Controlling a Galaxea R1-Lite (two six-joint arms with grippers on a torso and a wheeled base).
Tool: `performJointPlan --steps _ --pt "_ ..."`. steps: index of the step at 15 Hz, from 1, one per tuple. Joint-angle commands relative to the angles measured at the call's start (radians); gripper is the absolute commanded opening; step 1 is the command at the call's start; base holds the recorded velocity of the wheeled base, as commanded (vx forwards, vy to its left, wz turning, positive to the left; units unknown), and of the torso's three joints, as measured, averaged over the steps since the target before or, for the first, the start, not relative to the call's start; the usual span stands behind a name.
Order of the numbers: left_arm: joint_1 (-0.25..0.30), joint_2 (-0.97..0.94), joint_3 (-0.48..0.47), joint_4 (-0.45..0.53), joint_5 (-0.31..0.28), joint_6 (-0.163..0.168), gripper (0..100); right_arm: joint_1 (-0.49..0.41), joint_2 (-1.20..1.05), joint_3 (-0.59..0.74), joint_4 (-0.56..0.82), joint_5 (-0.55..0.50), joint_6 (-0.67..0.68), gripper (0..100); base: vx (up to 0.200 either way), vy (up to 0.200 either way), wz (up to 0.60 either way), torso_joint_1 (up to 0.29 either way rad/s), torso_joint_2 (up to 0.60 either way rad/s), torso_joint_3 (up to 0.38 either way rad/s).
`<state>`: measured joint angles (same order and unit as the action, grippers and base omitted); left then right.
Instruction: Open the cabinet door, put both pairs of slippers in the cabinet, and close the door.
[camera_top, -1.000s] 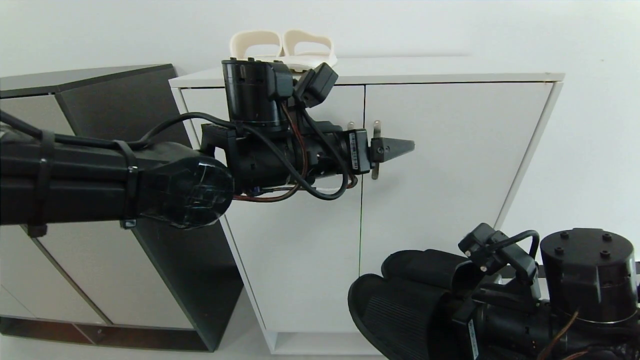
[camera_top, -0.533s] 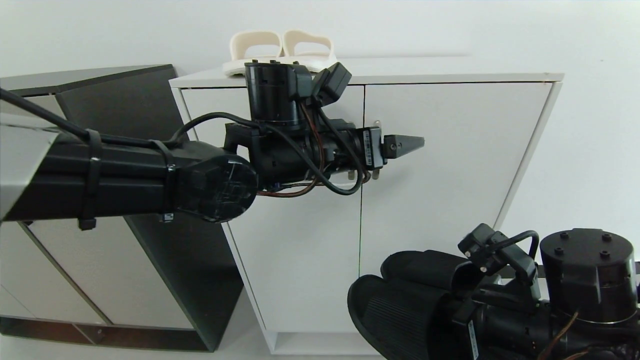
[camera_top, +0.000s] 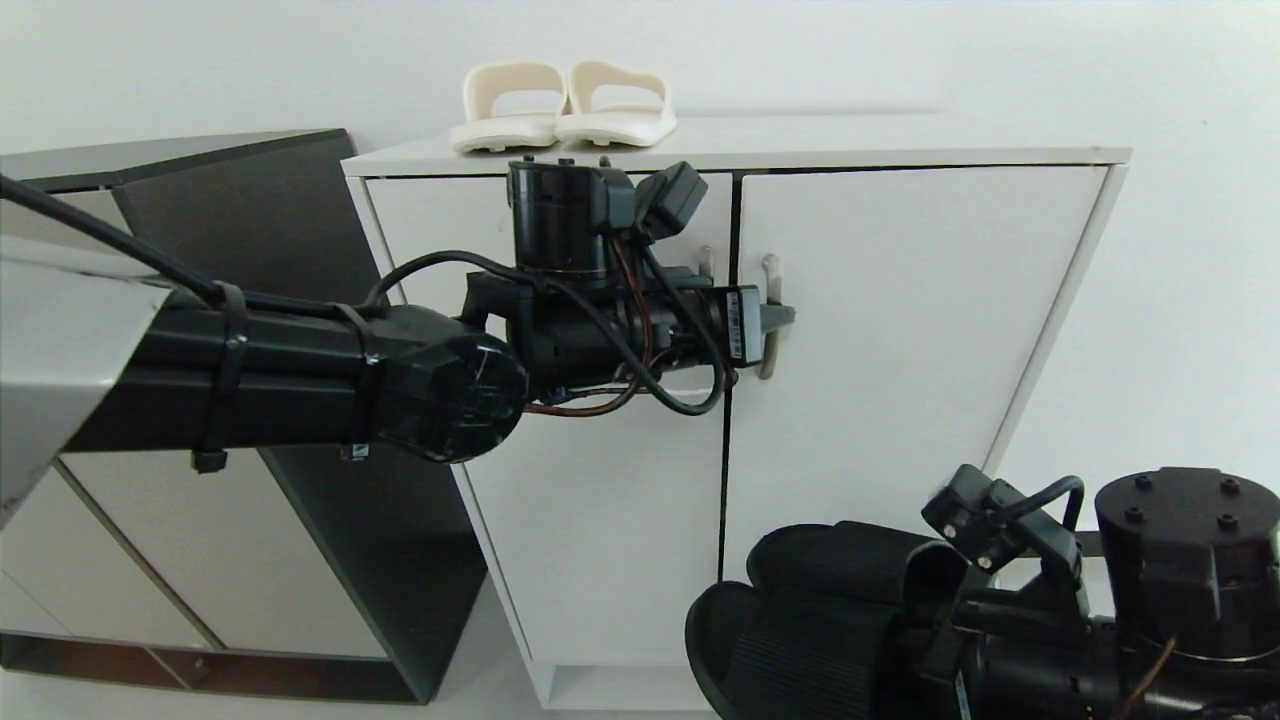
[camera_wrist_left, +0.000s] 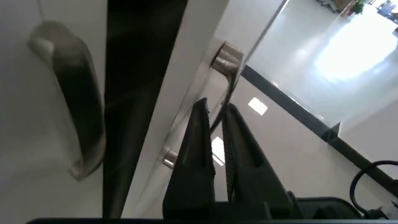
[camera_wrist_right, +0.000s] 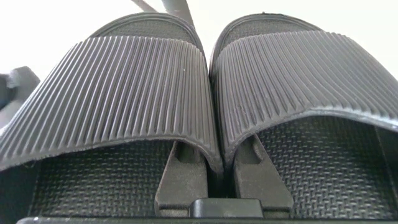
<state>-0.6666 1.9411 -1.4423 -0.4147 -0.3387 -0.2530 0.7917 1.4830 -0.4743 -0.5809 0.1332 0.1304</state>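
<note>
Two doors front the white cabinet (camera_top: 560, 160): the left door (camera_top: 600, 520) sits flush, while the right door (camera_top: 900, 330) stands slightly ajar, with a dark slit widening toward the top of the centre seam. Each door carries one metal handle beside that seam, two in all: the left handle (camera_top: 705, 262) and the right handle (camera_top: 768, 285). Open wall lies right of the cabinet; a dark cabinet (camera_top: 250, 220) crowds its left edge.

Two pairs of slippers are in view. The cream slippers (camera_top: 565, 105) rest side by side on the cabinet top, upper centre of the frame. The black slippers (camera_top: 820, 610) hang at the lower right, low before the right door.

The left arm stretches level across the frame from the left edge, and its left hand (camera_top: 785, 318) meets the right handle; its fingers stand narrow with the handle's bar between them. The right hand (camera_wrist_right: 217, 163) pinches the black pair together, one finger under each strap, squeezing the inner sides.
</note>
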Motion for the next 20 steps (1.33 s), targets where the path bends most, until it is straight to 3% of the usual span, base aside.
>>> performJointPlan --steps 1,8,11,15,18,20 --pt "-0.036 -0.082 0.102 -0.050 0.000 -0.005 0 0.000 -0.036 0.026 -0.001 0.037 -0.008 0 0.000 0.000 0.00 0.000 0.00 0.000" --pt "-0.102 -0.278 0.342 -0.099 0.010 0.017 0 0.008 -0.061 0.051 0.001 0.069 -0.094 0 0.000 0.000 0.00 0.000 0.00 0.000" --pt "-0.100 -0.343 0.407 -0.099 0.012 0.014 0 0.012 -0.049 0.042 0.003 0.069 -0.101 0 0.000 0.000 0.00 0.000 0.00 0.000" --pt "0.007 -0.249 0.393 -0.262 0.009 0.012 0 0.021 -0.041 0.034 0.003 0.065 -0.114 0 0.000 0.000 0.00 0.000 0.00 0.000" --pt "0.007 -0.174 0.347 -0.294 0.010 0.015 0 0.031 -0.043 0.025 0.001 0.065 -0.117 0 0.000 0.000 0.00 0.000 0.00 0.000" --pt "0.007 -0.085 0.243 -0.294 0.012 0.015 0 0.040 -0.036 0.028 0.003 0.065 -0.117 0 0.000 0.000 0.00 0.000 0.00 0.000"
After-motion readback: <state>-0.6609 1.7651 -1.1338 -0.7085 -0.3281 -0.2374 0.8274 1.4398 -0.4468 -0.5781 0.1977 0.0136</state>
